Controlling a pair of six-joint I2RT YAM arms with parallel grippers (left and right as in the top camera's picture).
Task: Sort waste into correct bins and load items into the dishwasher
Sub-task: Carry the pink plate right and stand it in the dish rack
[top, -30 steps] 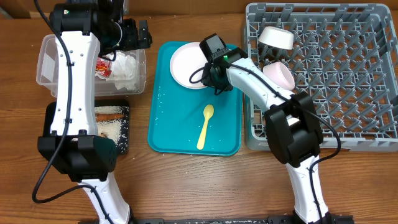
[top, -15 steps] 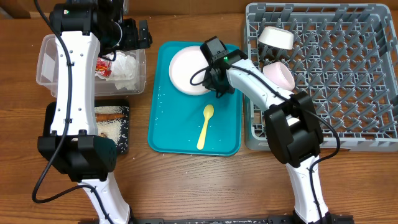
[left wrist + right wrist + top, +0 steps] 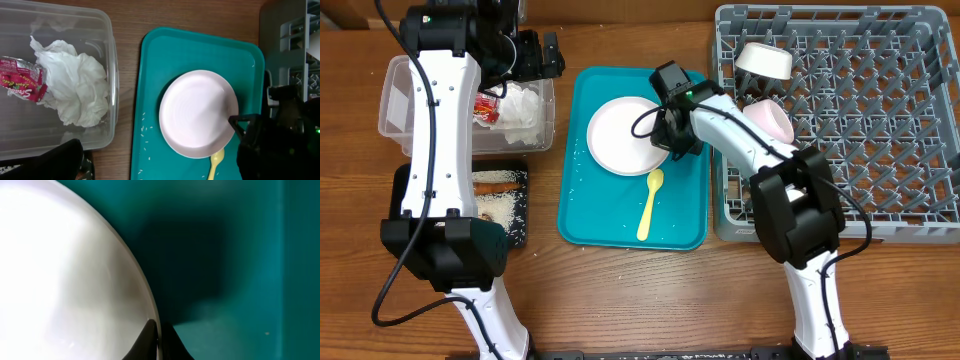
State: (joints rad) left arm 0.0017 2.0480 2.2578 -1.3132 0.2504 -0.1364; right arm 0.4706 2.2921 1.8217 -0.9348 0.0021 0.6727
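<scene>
The white round plate (image 3: pixel 618 135) lies on the teal tray (image 3: pixel 610 215), its near rim just touching the bowl of the pale yellow spoon (image 3: pixel 650 203). My right gripper (image 3: pixel 670 140) is shut on the plate's right rim. In the right wrist view the two dark fingertips (image 3: pixel 149 332) pinch the thin edge of the plate (image 3: pixel 60 270). My left gripper (image 3: pixel 548 55) hangs open above the clear tub (image 3: pixel 395 100), which holds the crumpled napkin (image 3: pixel 75 90) and the red-and-silver wrapper (image 3: pixel 22 85). The left wrist view also takes in the plate (image 3: pixel 197 112) and the spoon (image 3: pixel 216 162).
The grey dish rack (image 3: pixel 880 120) stands at the right with a white bowl (image 3: pixel 765 60) and a pale pink cup (image 3: pixel 770 122) at its left side. The black tray (image 3: pixel 515 215) with rice and a brown scrap lies front left. Loose rice grains (image 3: pixel 145 131) dot the teal tray.
My right gripper has shut on the plate's rim and drawn the plate from the tray's far end toward the spoon. The left arm has not moved.
</scene>
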